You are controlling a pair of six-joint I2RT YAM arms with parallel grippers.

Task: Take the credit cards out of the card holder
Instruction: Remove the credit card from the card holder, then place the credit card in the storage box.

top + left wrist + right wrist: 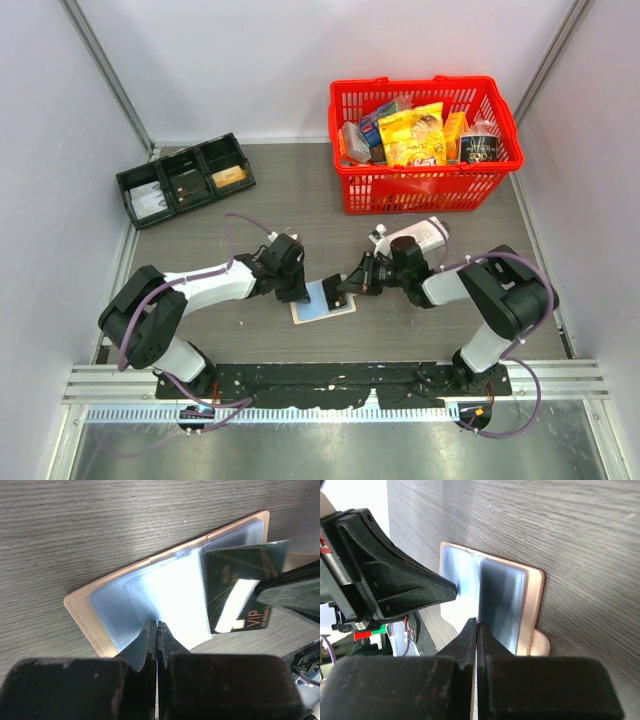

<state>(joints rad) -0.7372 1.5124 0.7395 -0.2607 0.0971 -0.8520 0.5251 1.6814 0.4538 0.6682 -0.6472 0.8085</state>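
Lying open and flat on the grey wood-grain tabletop [250, 215], the tan card holder with clear blue-grey plastic sleeves [160, 590] sits between the two arms, close to the near edge.

The left gripper [157, 630] has its fingers pressed together, and the tip bears down on a sleeve, apparently pinning the holder in place.

The right gripper [476, 630] comes in from the opposite side. Its fingers are pinched on a black card with gold VIP lettering [235, 592]. The card stands tilted up over the right-hand leaf. It looks most of the way out, though I cannot tell whether its lower edge has left the pocket.

No card lies set aside on the table, so the job seems to be at its first card. The other sleeves glare white, and whether they hide more cards is not clear.

The two grippers are nearly nose to nose over the holder, so there is little room between them. Bare tabletop opens beyond the holder, toward the back. The red plastic basket of groceries [425, 145] and the black three-compartment tray [185, 180] are well apart from the work.
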